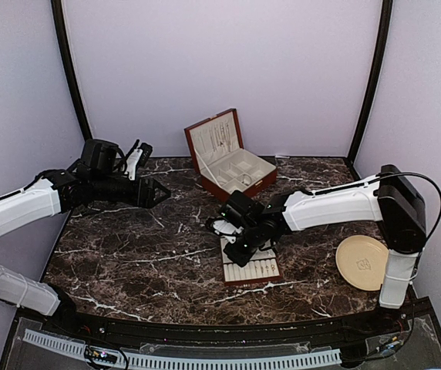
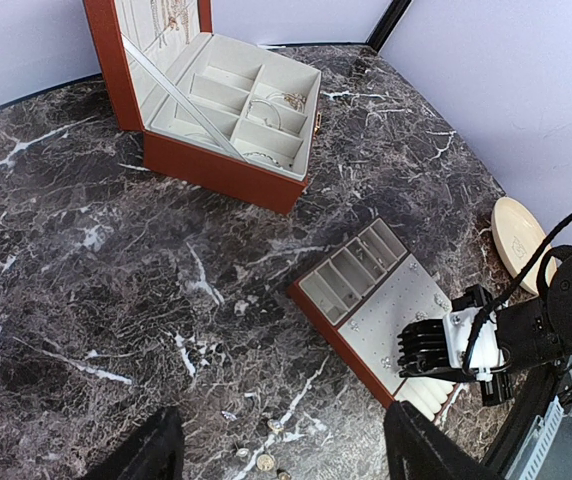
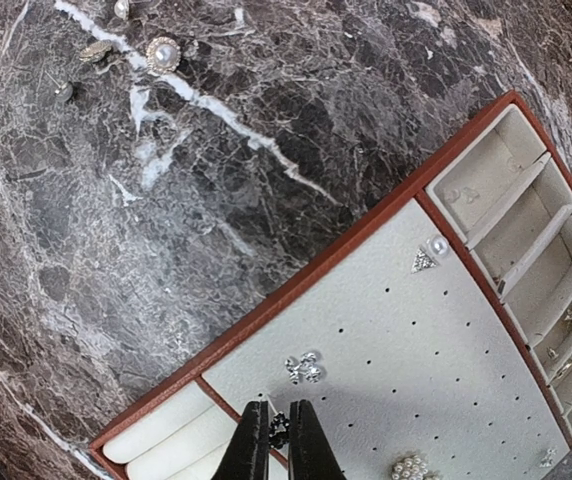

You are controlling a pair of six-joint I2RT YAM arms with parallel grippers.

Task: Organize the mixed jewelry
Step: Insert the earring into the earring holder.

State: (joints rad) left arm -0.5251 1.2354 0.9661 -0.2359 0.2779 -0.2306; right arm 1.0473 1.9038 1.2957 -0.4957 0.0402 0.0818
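Right gripper [image 3: 278, 412]: fingers pressed together, pinching tiny dark earring piece [image 3: 279, 428] above perforated tray [image 3: 416, 340]. Silver cluster stud [image 3: 304, 368] just beyond fingertips. Left gripper [image 2: 286, 455]: spread wide, empty; loose studs [image 2: 266, 462] on marble table [image 2: 116, 300] between its fingers.

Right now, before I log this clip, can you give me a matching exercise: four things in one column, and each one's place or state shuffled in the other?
Things:
1. wooden box
2. plate
3. left tool
4. right tool

Place or state:
A. shut on a tiny jewelry piece above the perforated tray
B. open wide, at the table left side
C. lid raised, far edge
D. lying flat, right edge

Pairs: 1-C, 2-D, 3-B, 4-A
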